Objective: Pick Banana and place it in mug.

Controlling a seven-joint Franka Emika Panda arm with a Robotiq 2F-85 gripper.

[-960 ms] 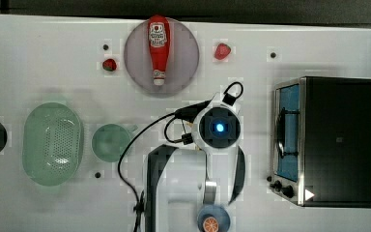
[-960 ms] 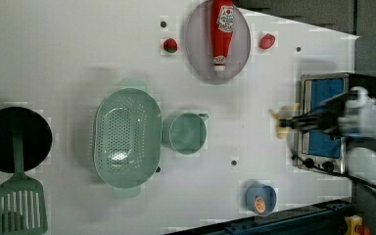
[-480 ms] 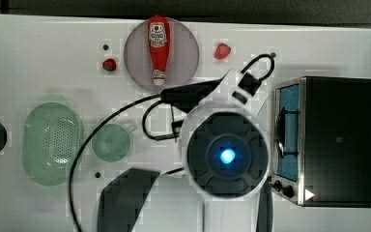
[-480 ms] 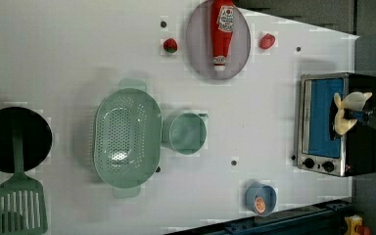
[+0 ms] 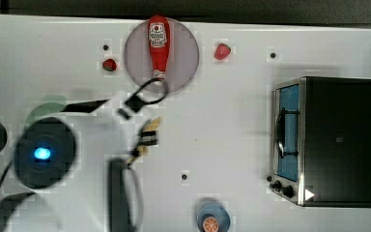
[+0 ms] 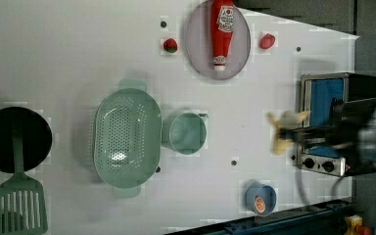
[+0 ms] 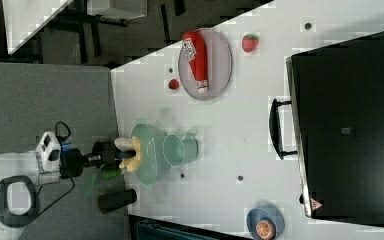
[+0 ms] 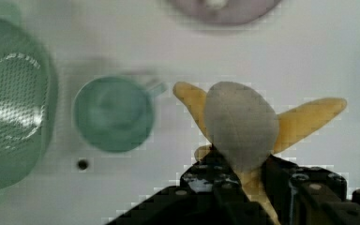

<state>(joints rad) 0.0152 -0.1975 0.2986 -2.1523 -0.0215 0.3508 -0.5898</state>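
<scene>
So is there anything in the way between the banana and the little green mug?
Nothing visible. The hand holds the banana in the air, and in the wrist view only bare white table lies between it and the open, empty mug. The basket sits beyond the mug.

We see the gripper [image 6: 293, 133] raised above the worktop [image 6: 78, 54], clamped on the banana [image 6: 285, 132], with bare worktop between it and the mug [image 6: 188, 133] in the left view. The mug's mouth is open and faces up. Directly beyond the mug from the gripper, touching or nearly touching it, sits the green basket [image 6: 126, 138]. On the gripper's other side stands the toaster oven [image 6: 330, 122], the tallest obstacle close by. Toward the left view's top, well apart from the gripper, the ketchup bottle [image 6: 222, 29] lies on a grey plate [image 6: 196, 44]. Toward the left view's bottom, the blue cup [image 6: 260, 198] stands near the worktop edge.
</scene>
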